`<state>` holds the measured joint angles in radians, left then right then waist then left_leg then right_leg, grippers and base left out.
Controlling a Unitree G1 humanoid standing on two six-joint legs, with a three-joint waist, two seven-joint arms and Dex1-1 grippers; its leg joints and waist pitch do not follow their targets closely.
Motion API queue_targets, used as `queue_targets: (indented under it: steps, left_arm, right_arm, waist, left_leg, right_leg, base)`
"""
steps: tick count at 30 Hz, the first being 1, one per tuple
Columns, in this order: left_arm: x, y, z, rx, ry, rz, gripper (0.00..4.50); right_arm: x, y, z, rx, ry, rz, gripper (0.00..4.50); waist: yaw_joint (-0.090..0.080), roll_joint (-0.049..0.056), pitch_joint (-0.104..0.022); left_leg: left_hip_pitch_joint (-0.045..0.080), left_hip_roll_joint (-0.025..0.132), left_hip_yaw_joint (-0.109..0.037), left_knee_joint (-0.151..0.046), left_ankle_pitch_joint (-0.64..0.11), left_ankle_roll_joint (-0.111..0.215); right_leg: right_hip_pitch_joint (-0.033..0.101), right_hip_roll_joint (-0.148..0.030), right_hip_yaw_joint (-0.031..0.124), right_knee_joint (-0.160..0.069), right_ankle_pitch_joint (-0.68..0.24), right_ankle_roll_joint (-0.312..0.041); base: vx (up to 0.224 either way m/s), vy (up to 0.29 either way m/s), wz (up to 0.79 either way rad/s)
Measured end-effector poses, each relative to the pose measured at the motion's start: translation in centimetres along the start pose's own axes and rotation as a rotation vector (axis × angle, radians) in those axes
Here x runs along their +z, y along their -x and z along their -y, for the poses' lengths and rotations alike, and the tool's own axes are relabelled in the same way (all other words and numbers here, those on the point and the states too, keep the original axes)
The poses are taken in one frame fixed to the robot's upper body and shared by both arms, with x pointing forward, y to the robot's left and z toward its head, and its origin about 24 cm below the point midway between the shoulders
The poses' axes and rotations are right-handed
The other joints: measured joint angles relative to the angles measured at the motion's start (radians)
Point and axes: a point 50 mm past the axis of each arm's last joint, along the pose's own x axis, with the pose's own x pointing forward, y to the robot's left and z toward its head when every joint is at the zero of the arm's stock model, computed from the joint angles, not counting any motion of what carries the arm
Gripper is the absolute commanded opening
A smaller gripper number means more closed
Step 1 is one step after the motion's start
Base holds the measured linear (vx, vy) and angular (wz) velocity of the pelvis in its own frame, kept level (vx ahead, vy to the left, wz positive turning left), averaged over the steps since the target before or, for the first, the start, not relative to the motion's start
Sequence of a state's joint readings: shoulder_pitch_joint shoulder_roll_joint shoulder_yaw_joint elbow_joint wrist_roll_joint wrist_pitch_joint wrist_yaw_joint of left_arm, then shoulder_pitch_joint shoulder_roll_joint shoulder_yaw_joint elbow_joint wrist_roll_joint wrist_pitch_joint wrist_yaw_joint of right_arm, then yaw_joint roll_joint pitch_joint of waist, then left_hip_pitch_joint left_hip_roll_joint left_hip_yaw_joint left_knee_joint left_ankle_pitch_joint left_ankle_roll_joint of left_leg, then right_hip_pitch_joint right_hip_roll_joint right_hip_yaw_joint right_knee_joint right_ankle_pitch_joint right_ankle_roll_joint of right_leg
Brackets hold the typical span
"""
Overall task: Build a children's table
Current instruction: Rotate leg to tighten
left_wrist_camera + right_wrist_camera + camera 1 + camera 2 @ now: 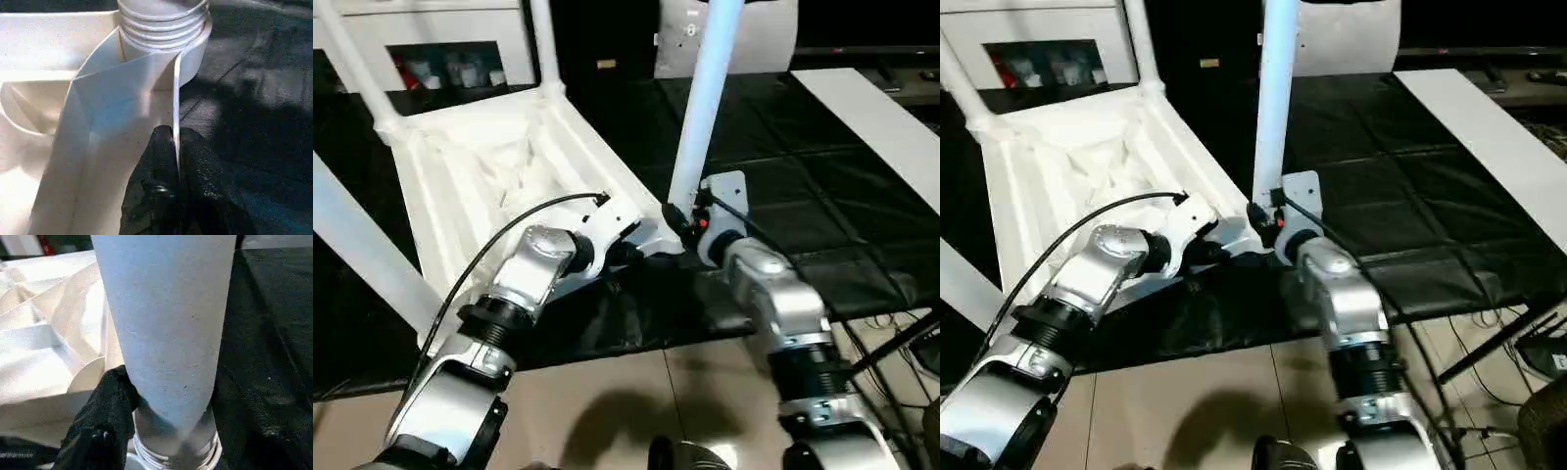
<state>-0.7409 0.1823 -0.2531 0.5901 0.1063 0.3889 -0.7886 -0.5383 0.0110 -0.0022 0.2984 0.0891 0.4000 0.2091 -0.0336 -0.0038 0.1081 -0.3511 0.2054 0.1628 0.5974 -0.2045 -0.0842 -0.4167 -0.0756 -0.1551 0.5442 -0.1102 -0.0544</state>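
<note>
Left gripper (175, 147) pinches table (470, 186) rim; right gripper (683, 223) clasps leg (705, 108) base

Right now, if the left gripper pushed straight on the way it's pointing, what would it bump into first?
Probably the ribbed white plastic socket at the tabletop's corner: the left gripper, pinching the thin white rim wall, points along it toward that socket.

A lab-like test room: black floor mats (862, 196), loose cables (1489, 377), white cabinets (421, 29).
</note>
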Motion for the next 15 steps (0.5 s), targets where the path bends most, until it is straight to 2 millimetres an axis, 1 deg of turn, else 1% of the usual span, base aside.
queue_targets:
  steps: [3, 4, 5, 8, 10, 12, 13, 15]
  left_arm:
    - [0.1, -0.1, 0.2, -0.007, -0.038, 0.007, 0.0]
    - [0.2, -0.2, 0.3, -0.01, -0.053, 0.009, 0.0]
    - [0.1, -0.2, 0.4, -0.017, -0.062, 0.013, 0.0]
    - [0.0, 0.0, 0.4, -0.051, -0.09, 0.021, 0.0]
    - [-0.2, 0.2, 0.4, -0.075, -0.101, 0.024, 0.0]
    - [-0.5, 0.7, 0.4, -0.126, -0.127, 0.029, 0.0]
    - [-0.8, 1.0, 0.6, -0.17, -0.152, 0.033, 0.0]
    - [-1.1, 1.4, 0.7, -0.227, -0.188, 0.035, 0.0]
  right_arm:
    - [-0.2, 0.2, -0.1, -0.01, -0.011, 0.023, 2.78]
    - [-0.3, 0.3, 0.1, -0.008, -0.006, 0.03, 3.03]
    - [-0.3, 0.5, 0.3, 0.006, 0.009, 0.031, 3.14]
    - [-0.5, 1.4, 1.1, 0.092, 0.043, 0.032, 3.27]
    - [-0.5, 1.9, 1.6, 0.133, 0.056, 0.025, 3.56]
    - [-0.3, 2.9, 2.5, 0.215, 0.083, 0.013, 3.64]
    - [-0.2, 3.8, 3.0, 0.289, 0.117, -0.002, 3.75]
    - [0.3, 4.7, 3.7, 0.377, 0.173, -0.016, 4.0]
  waist:
    - [0.007, 0.0, 0.0]
    - [0.011, 0.0, 0.0]
    - [0.013, 0.0, 0.0]
    - [0.015, 0.0, 0.0]
    - [0.015, 0.002, -0.001]
    - [0.018, 0.004, -0.001]
    - [0.025, 0.004, -0.001]
    - [0.037, 0.004, -0.001]
  left_leg:
    - [0.0, 0.0, 0.0, -0.001, 0.0, 0.0]
    - [0.0, 0.0, 0.0, -0.001, 0.0, 0.0]
    - [0.0, 0.0, 0.0, -0.001, 0.0, 0.0]
    - [0.0, 0.0, 0.0, -0.002, 0.0, 0.0]
    - [0.0, 0.0, 0.0, -0.002, 0.0, 0.0]
    - [0.0, 0.0, 0.001, -0.002, 0.0, 0.0]
    - [0.0, 0.0, 0.001, -0.002, 0.0, 0.0]
    - [0.0, 0.0, 0.001, -0.002, 0.0, 0.0]
  right_leg:
    - [0.0, 0.0, 0.0, 0.001, 0.0, 0.0]
    - [-0.001, 0.0, 0.0, 0.001, 0.0, 0.0]
    - [-0.001, 0.0, 0.0, 0.001, 0.0, 0.0]
    - [-0.001, 0.0, 0.0, 0.001, 0.0, 0.0]
    - [-0.001, 0.0, 0.001, 0.001, 0.0, 0.0]
    - [-0.001, 0.0, 0.001, 0.001, 0.0, 0.0]
    - [-0.001, 0.0, 0.001, 0.001, 0.0, 0.0]
    - [-0.001, 0.0, 0.001, 0.001, 0.0, 0.0]
  base:
    - [0.0, 0.0, 0.0]
    - [0.0, 0.0, 0.0]
    - [0.0, 0.0, 0.0]
    - [0.0, 0.0, 0.0]
    - [0.0, 0.0, 0.0]
    - [0.0, 0.0, 0.0]
    - [0.0, 0.0, 0.0]
    - [0.0, 0.0, 0.0]
